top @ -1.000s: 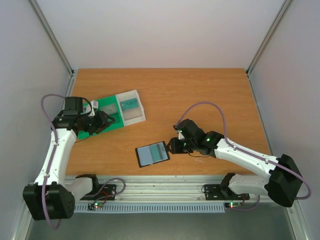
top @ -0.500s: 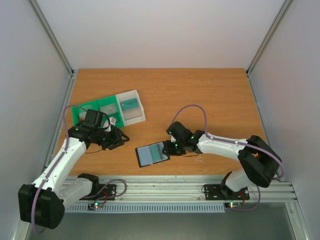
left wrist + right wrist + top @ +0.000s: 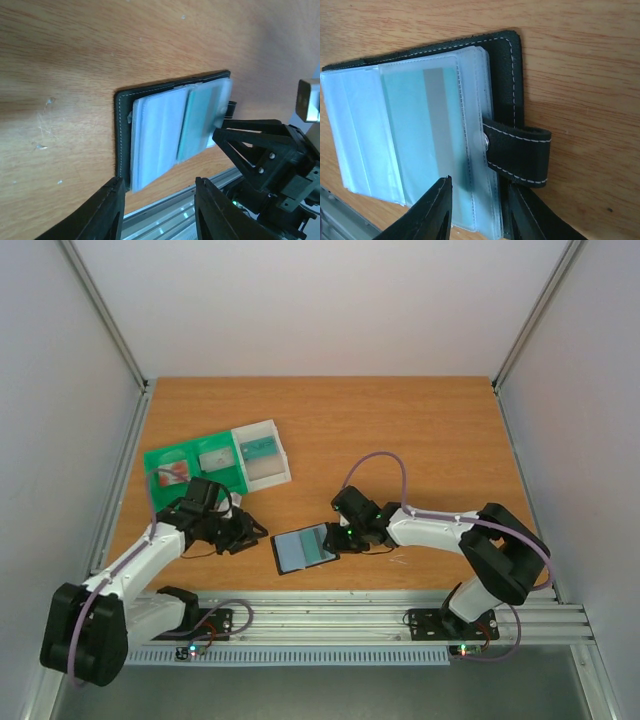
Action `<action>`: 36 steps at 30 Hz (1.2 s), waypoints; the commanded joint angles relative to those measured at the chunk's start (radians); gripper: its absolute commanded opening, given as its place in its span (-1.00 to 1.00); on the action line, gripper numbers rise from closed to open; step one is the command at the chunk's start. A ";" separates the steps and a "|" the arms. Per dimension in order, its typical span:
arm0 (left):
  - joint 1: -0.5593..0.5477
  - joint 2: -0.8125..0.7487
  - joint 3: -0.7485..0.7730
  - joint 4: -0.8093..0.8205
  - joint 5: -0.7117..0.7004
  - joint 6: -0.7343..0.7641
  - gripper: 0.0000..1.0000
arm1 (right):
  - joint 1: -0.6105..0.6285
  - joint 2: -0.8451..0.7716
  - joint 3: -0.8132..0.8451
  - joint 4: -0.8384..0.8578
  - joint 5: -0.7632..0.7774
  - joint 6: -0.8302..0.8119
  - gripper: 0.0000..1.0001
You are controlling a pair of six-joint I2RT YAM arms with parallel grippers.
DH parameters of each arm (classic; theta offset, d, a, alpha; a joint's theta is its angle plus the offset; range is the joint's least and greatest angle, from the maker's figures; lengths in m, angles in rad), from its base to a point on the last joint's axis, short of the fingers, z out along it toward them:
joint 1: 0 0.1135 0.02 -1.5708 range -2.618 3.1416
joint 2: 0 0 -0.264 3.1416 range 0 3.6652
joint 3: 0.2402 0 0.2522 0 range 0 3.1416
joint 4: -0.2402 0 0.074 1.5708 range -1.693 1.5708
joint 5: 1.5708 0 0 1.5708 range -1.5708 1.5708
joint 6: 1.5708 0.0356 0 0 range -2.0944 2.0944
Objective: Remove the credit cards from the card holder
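Here the card holder (image 3: 305, 548) lies open and flat on the counter (image 3: 400, 430), pale pockets facing up. A teal card (image 3: 420, 130) with a grey stripe sits inside the clear pocket on the holder's tab side, and the paler blue-grey pockets fill its other half. The snap tab (image 3: 520, 152) sticks out past the holder's black stitched edge, resting on the wood.

The right end effector (image 3: 338, 532) is at the holder's tab edge. Its fingers stand apart, over the pocket with the teal card; I cannot tell whether they touch it. The left end effector (image 3: 159, 187) is just beside the holder's opposite edge, pointing at it, fingers apart and holding nothing.

Beyond the holder, on its left-arm side, stands a green tray (image 3: 160, 455). A red-blotched card (image 3: 172, 474) lies in the tray compartment farthest from the holder. A clear-white box (image 3: 270, 472) touches the tray on the side nearer the holder, with another teal-marked card (image 3: 260, 447) inside.
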 commanded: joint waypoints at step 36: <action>-0.062 0.353 -0.152 0.501 0.041 -0.088 -0.58 | 0.007 -0.045 0.015 0.078 -0.163 -0.021 -0.43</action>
